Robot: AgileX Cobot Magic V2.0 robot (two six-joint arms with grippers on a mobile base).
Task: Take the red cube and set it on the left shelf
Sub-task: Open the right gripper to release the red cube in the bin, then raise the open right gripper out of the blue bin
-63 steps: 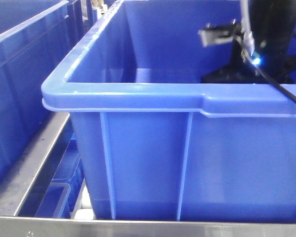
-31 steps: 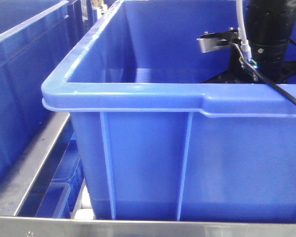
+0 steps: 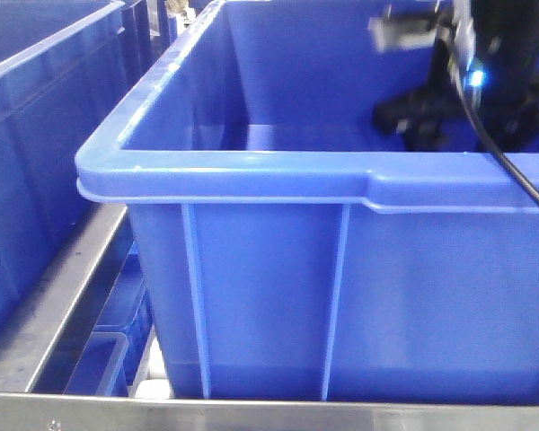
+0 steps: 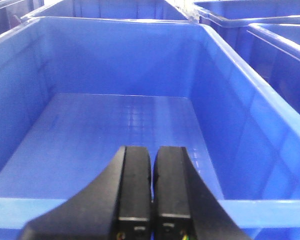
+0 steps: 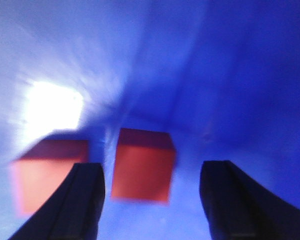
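Observation:
The red cube [image 5: 142, 165] lies on the floor of a deep-blue crate [image 5: 230, 75], close to a second red cube on its left. My right gripper [image 5: 152, 170] is open, with a finger on each side of the cube and neither touching it; the view is blurred. In the front view my right arm [image 3: 499, 54] reaches down into the large blue crate [image 3: 251, 171] on the steel shelf [image 3: 63, 296]; its fingers are hidden behind the rim. My left gripper [image 4: 153, 150] is shut and empty above the near rim of another blue crate [image 4: 240, 95].
More blue crates stand to the left [image 3: 27, 117] and on a lower level [image 3: 117, 332]. A steel rail [image 3: 251, 415] runs along the bottom of the front view. A black cable [image 3: 521, 180] hangs from my right arm over the crate rim.
My right arm has risen a little inside the crate, after dipping slightly half a second ago. The crate has not moved.

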